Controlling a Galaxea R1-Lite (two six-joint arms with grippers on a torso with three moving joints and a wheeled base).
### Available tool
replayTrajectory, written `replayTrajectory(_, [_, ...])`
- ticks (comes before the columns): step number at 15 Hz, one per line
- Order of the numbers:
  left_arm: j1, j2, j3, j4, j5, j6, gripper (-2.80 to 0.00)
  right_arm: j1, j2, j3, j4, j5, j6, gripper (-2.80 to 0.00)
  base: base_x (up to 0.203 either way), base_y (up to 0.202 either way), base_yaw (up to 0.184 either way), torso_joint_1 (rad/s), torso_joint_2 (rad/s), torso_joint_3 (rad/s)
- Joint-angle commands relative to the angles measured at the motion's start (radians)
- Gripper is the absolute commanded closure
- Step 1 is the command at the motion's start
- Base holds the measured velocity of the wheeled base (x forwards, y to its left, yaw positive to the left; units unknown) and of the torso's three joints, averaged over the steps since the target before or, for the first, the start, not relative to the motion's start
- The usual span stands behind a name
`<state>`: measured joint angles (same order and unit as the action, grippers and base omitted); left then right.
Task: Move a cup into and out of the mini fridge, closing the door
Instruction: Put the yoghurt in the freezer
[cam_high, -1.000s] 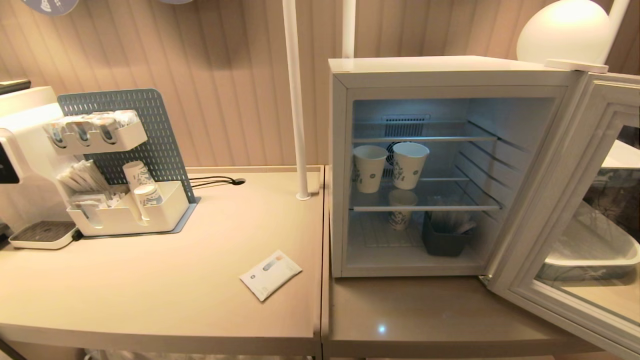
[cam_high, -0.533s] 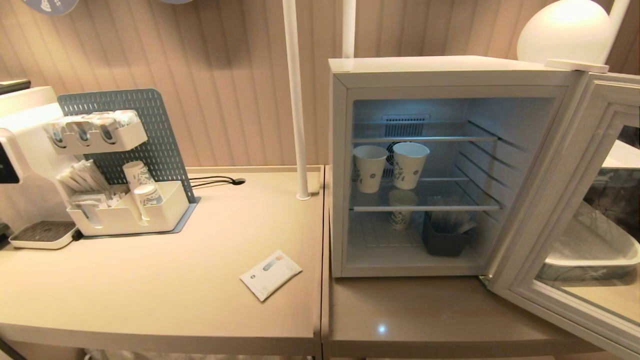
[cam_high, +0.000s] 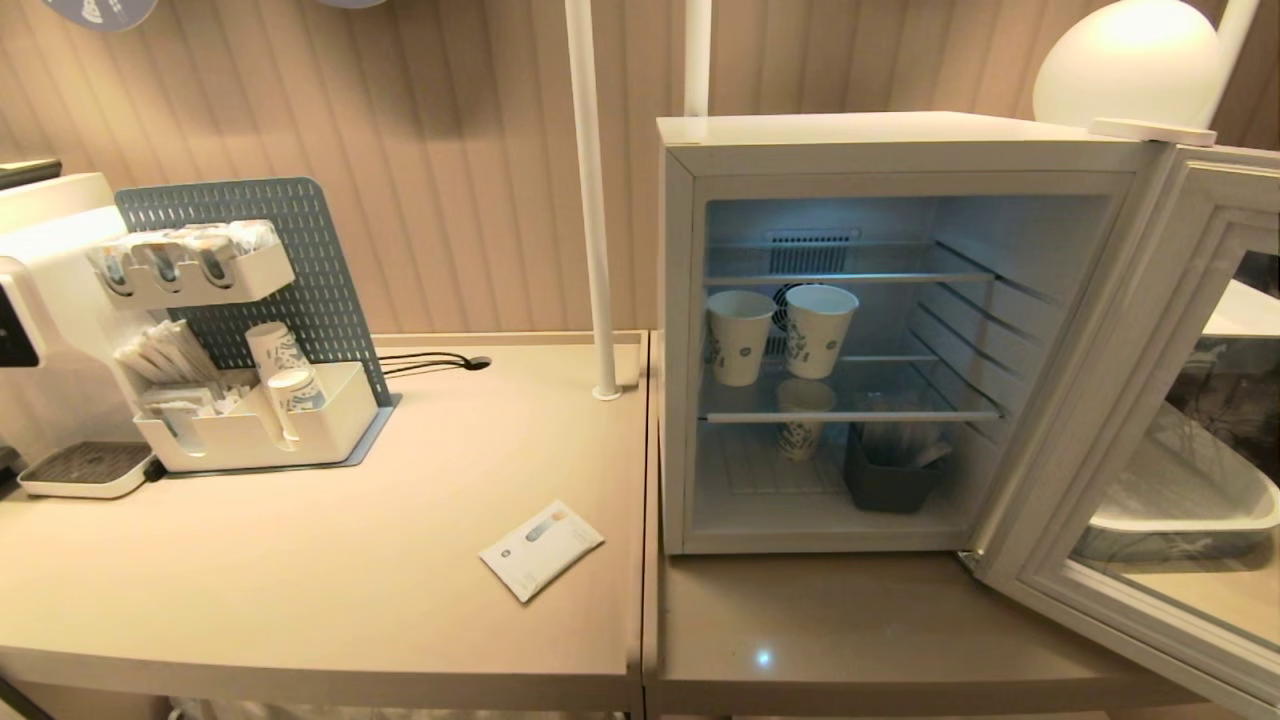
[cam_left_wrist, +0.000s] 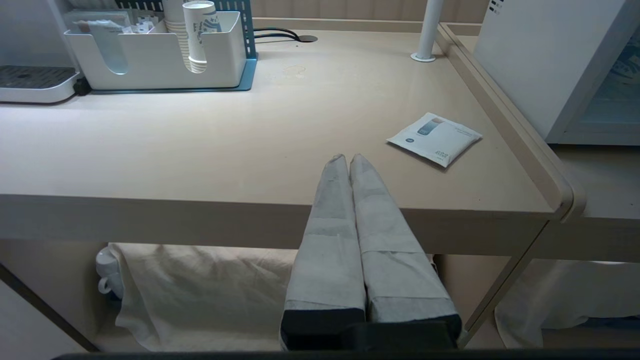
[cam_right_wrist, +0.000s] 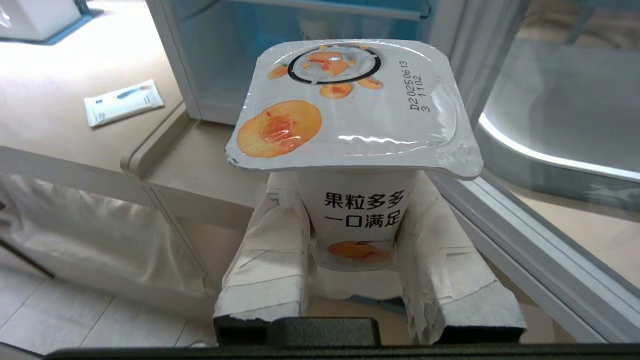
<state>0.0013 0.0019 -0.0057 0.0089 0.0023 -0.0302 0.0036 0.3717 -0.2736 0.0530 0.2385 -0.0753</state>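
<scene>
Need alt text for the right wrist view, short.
The right hand grips a small white yogurt cup upright by its body, its peach-printed foil lid facing the camera. Beyond it stands the mini fridge, its glass door swung open, with a flat white packet on the beige counter.

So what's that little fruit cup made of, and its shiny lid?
The cup in the right pincer looks like smooth white plastic, printed with dark text. Its lid seems a thin glossy foil or film: it crinkles at the edges and glints. I can't tell which for sure.
</scene>
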Motion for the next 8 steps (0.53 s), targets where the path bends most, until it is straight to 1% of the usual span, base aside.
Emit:
replayTrajectory(1, [0.000,0.000,0.000,0.000,0.001,0.000,0.00,0.002,0.289,-0.005,-0.107,0.007,0.000,0.00,0.000,0.000,0.000,0.000,0.00,0.000])
replayTrajectory(4, [0.000,0.000,0.000,0.000,0.001,0.000,0.00,0.003,0.574,-0.013,-0.315,0.011,0.002,0.00,0.000,0.000,0.000,0.000,0.00,0.000])
replayTrajectory(6, [0.000,0.000,0.000,0.000,0.001,0.000,0.00,0.012,0.760,-0.017,-0.514,0.009,0.009,0.00,0.000,0.000,0.000,0.000,0.00,0.000])
replayTrajectory(8, [0.000,0.000,0.000,0.000,0.001,0.000,0.00,0.056,0.909,-0.025,-0.716,-0.017,0.038,0.00,0.000,0.000,0.000,0.000,0.00,0.000])
